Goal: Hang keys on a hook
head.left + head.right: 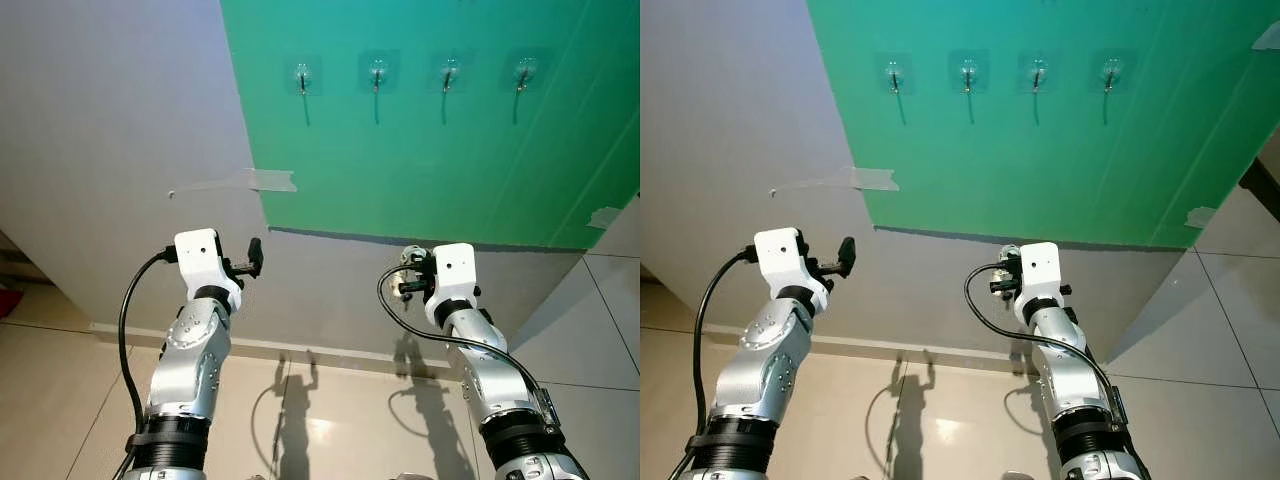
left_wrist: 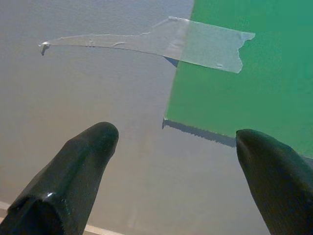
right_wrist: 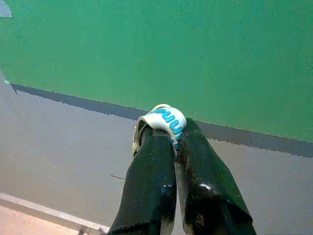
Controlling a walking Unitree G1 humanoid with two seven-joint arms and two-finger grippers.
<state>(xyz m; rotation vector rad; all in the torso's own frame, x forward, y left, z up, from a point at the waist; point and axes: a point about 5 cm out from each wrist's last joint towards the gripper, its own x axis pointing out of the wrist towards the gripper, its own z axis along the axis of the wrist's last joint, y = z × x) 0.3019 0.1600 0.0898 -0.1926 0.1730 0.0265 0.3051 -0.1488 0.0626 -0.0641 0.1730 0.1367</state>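
Several clear adhesive hooks (image 1: 377, 73) sit in a row high on a green board (image 1: 430, 170) taped to the grey wall. My right gripper (image 3: 173, 133) is shut on a white key strap with blue lettering (image 3: 165, 117). It is raised below the board's lower edge, well under the hooks; the strap (image 1: 412, 257) shows as a small pale bundle at its tip. The keys themselves are hidden. My left gripper (image 2: 175, 133) is open and holds nothing, pointing at the board's lower left corner. From the head it (image 1: 254, 256) is raised on the left.
A strip of clear tape (image 1: 250, 182) holds the board's left edge to the grey wall (image 1: 120, 120). A pale baseboard (image 1: 290, 348) meets the glossy tiled floor (image 1: 330, 420). More tape (image 1: 603, 216) sits at the board's right edge.
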